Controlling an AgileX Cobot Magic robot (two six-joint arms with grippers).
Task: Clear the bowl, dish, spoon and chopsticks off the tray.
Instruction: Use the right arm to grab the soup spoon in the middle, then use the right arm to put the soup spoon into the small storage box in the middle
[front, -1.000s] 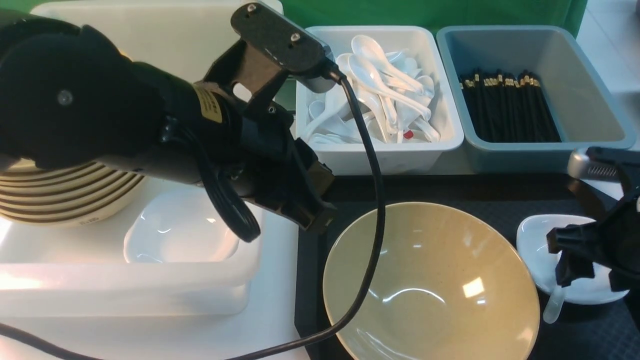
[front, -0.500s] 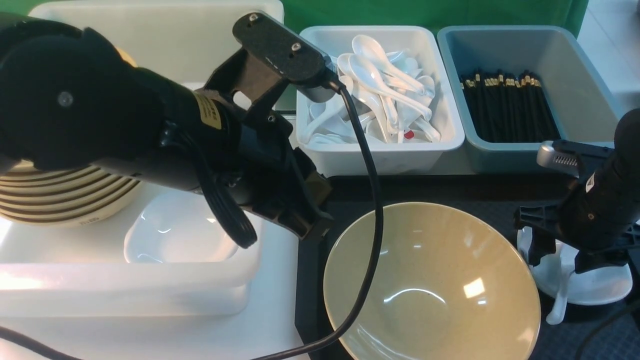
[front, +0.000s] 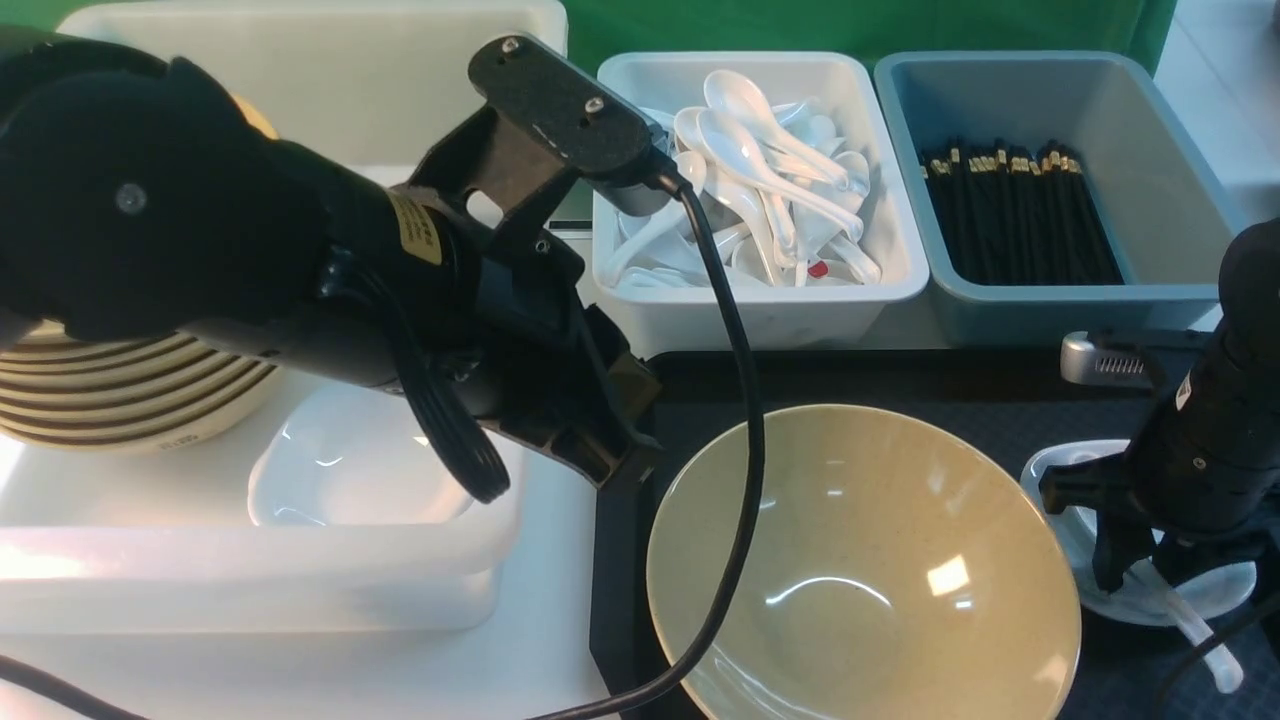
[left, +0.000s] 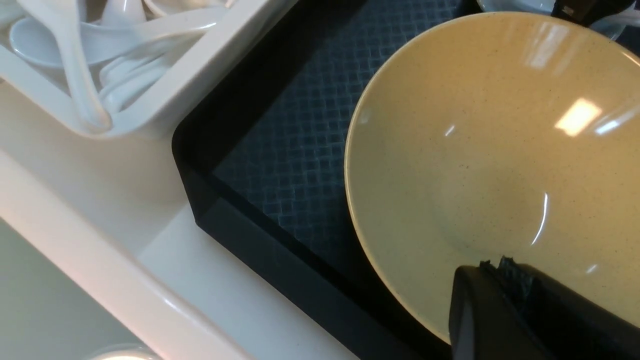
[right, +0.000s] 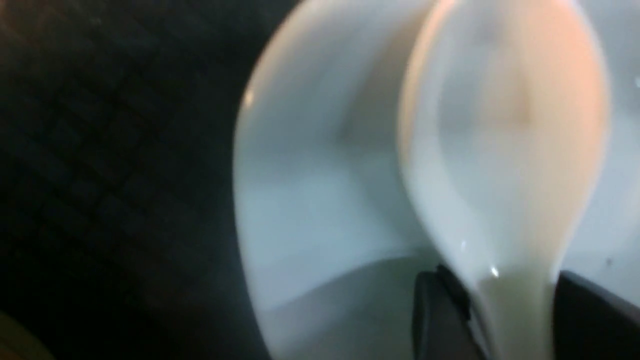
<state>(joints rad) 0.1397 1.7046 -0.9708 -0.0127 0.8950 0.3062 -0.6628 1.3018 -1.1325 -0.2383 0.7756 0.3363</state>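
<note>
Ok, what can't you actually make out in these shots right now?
Right gripper on the short white glossy soup spoon: right wrist view is blurred, so a closed grip is unclear.
Small shallow white dish: front view, the right arm covers most of it.
Stack of tan-yellow bowls: front view, the left arm hides its top.

The bowl (front: 860, 570) sits on the tray (front: 900, 385), the dish (right: 310, 210) to its right (spoon (right: 500, 150) seemingly in it), two tubs (front: 760, 310) behind.

The left arm (front: 200, 230) is covering the stacked bowls (front: 120, 395). The right gripper (front: 1145, 580) is hiding much of the dish (front: 1050, 468) at the tray's (front: 900, 375) right edge. The spoon (right: 500, 175) is looking blurred.
</note>
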